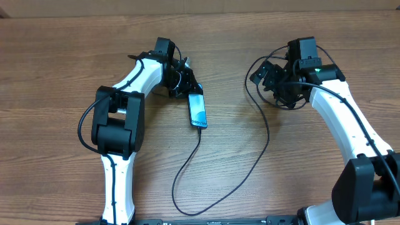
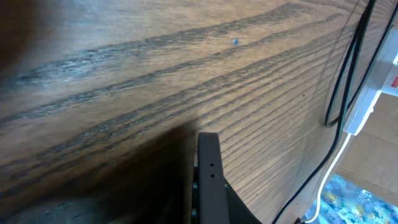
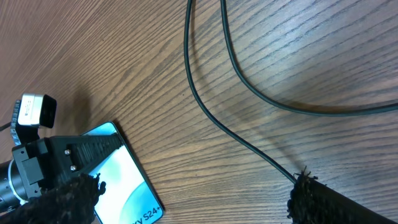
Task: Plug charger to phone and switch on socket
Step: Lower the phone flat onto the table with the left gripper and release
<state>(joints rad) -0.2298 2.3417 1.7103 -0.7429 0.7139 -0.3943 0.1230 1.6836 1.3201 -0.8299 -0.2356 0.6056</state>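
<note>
Bare wooden table (image 1: 50,62) lies open to the left of the left arm (image 1: 134,81) and along the far edge. Between the phone (image 1: 197,111) and the right gripper (image 1: 284,97) a strip of table is free, bounded on the right by the charger cable (image 1: 267,134), whose loop rings the near middle. The left gripper (image 1: 187,83) crowds the phone's far end; the cable meets its near end
</note>
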